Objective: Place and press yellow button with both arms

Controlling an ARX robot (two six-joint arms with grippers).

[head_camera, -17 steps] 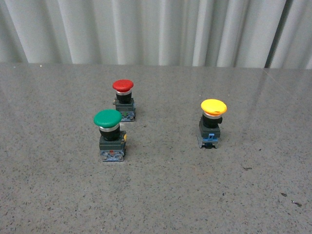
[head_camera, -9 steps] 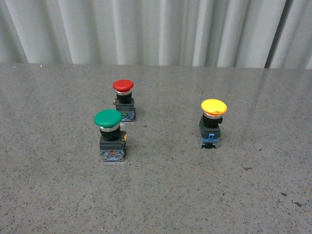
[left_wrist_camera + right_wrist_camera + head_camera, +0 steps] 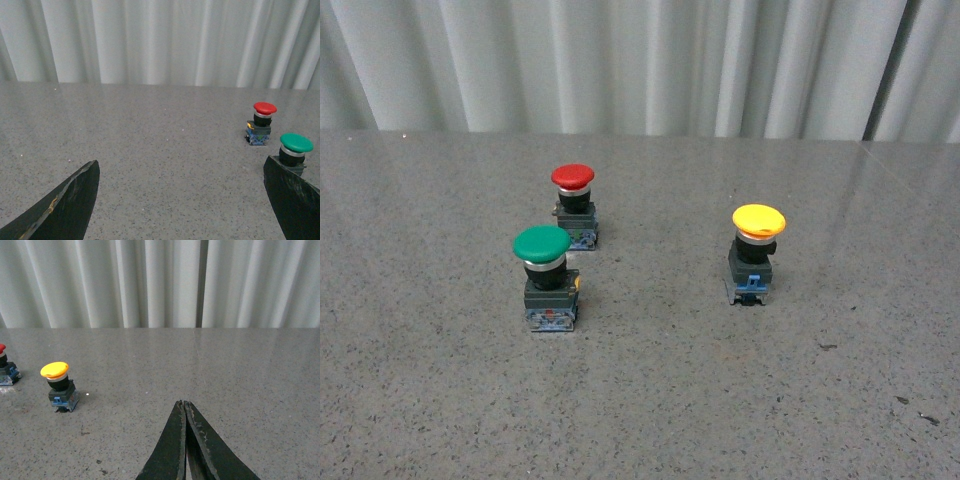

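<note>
The yellow button stands upright on the grey speckled table, right of centre in the front view; neither arm shows there. In the right wrist view the yellow button sits well off to one side of my right gripper, whose black fingers are pressed together with nothing between them. My left gripper is open wide over bare table, its two black fingertips far apart and holding nothing. The yellow button is out of the left wrist view.
A green-capped button and a red-capped button stand left of centre on the table. In the left wrist view the green button sits just behind one finger, the red button beyond it. Pale pleated curtain backs the table.
</note>
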